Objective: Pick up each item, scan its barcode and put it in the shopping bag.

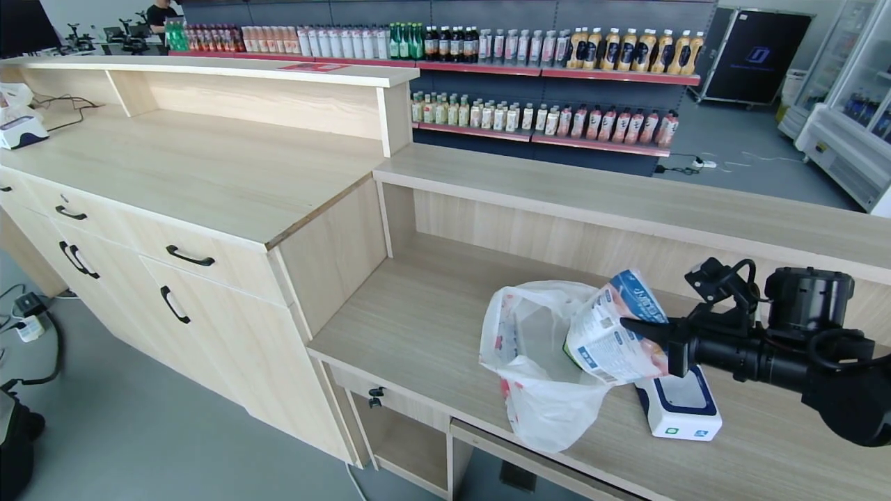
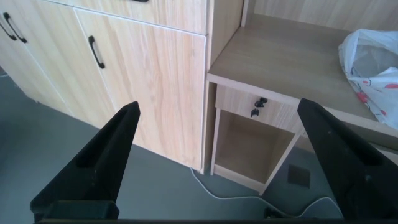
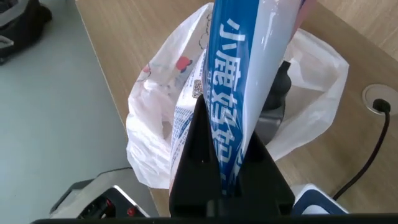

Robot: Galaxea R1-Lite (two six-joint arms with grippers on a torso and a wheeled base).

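Pack: a soft plastic-wrapped pack is being held off the counter; it is white, with a blue band and blue lettering along one side and an orange-pink patch near its lower end.
Pack, attitude: it is being carried tilted, its blue end being raised toward 1 o'clock in the head view.
Pack, place: it is being kept over the mouth of the shopping bag, at about 2 o'clock from the bag's middle; whether pack and bag are touching cannot be told.
Right gripper: its fingers are being pressed narrowly onto the pack, one on each flat side.
Shopping bag: a thin white plastic bag with red print is being left standing open on the lower counter, its bottom hanging slightly past the front edge at 6 o'clock.
Scanner: a white box with a dark blue panel is being left flat on the counter, at 3 o'clock from the bag and just beside it.
Left gripper: its two dark fingers are being held wide apart with nothing between them, above the grey floor before the cabinet doors.
Shelves: rows of bottles are being displayed at 12 o'clock, behind the counter.
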